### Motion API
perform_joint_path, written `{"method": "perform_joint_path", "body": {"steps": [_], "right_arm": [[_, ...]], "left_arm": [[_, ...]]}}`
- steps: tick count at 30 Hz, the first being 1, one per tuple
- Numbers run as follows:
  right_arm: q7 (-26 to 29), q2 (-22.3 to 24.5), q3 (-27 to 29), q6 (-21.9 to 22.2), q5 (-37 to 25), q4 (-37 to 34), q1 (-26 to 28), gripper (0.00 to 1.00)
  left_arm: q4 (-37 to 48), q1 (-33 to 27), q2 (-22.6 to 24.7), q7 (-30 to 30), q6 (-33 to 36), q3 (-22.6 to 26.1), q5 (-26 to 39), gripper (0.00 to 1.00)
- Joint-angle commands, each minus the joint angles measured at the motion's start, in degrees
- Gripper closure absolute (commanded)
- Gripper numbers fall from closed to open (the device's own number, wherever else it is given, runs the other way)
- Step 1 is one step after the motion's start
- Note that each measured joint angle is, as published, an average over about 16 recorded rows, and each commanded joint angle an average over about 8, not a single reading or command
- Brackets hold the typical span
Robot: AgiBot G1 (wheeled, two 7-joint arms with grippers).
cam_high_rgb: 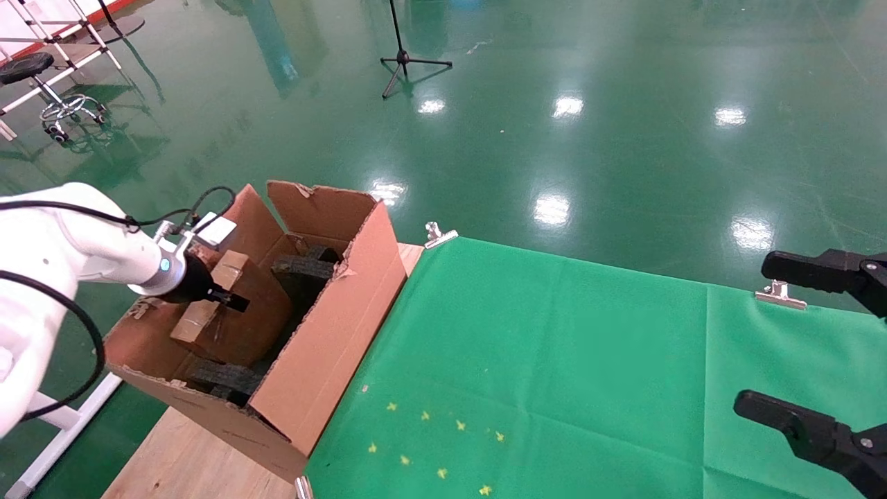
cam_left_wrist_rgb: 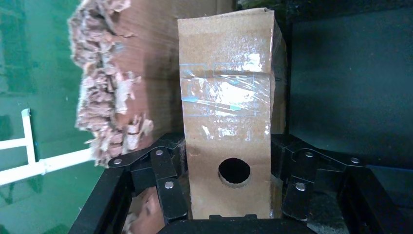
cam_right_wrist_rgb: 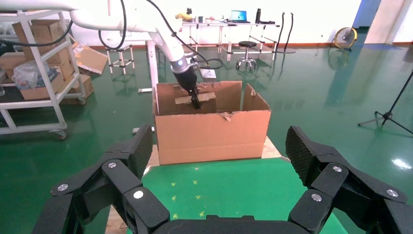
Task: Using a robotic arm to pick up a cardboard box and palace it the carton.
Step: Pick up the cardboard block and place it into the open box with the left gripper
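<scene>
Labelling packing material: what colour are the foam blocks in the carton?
Black foam blocks; the head view shows them best.

head: high, looking down | left wrist: close inside carton (cam_high_rgb: 326, 326) | right wrist: farther, facing carton

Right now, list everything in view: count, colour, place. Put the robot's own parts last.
carton: one, brown, torn edges, on the wooden table's left end.
cardboard box: one, brown, taped, inside the carton, gripped.
foam blocks: several, black, inside the carton.
green cloth: one, covering the table right of the carton, with small yellow stars.
clips: two seen, silver, on the cloth's far edge.
tripod stand: one, black, on the far floor.
stool: one, black seat, far left.
left end effector: one, black, on the white arm, shut on the cardboard box inside the carton.
right end effector: one, black, open, over the cloth's right side.
</scene>
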Motion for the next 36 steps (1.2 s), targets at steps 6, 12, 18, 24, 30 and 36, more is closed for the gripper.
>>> {"method": "perform_joint_path", "body": {"steps": [6,12,18,24,30,36], "right_arm": [[0.00,0.00,0.00,0.00,0.00,0.00,0.00,0.00],[0.00,0.00,0.00,0.00,0.00,0.00,0.00,0.00],[0.00,0.01,0.01,0.01,0.01,-0.01,-0.01,0.00],[0.00,0.01,0.01,0.02,0.01,-0.01,-0.01,0.00],[0.00,0.01,0.01,0.02,0.01,-0.01,-0.01,0.00],[0.00,0.01,0.01,0.02,0.01,-0.01,-0.01,0.00]], "left_arm": [[0.20,2.69,0.61,-0.24,-1.68,-0.40,-0.58,1.00],[0.20,4.33,0.73,-0.66,-3.67,-1.01,-1.44,0.49],[0.27,4.93,0.63,-0.80,-5.02,-1.37,-1.96,0.00],[0.24,4.94,0.59,-0.82,-5.15,-1.40,-2.00,0.00],[0.21,4.78,0.58,-0.83,-4.94,-1.35,-1.93,0.00],[0.19,4.68,0.58,-0.82,-4.65,-1.33,-1.91,0.00]]}}
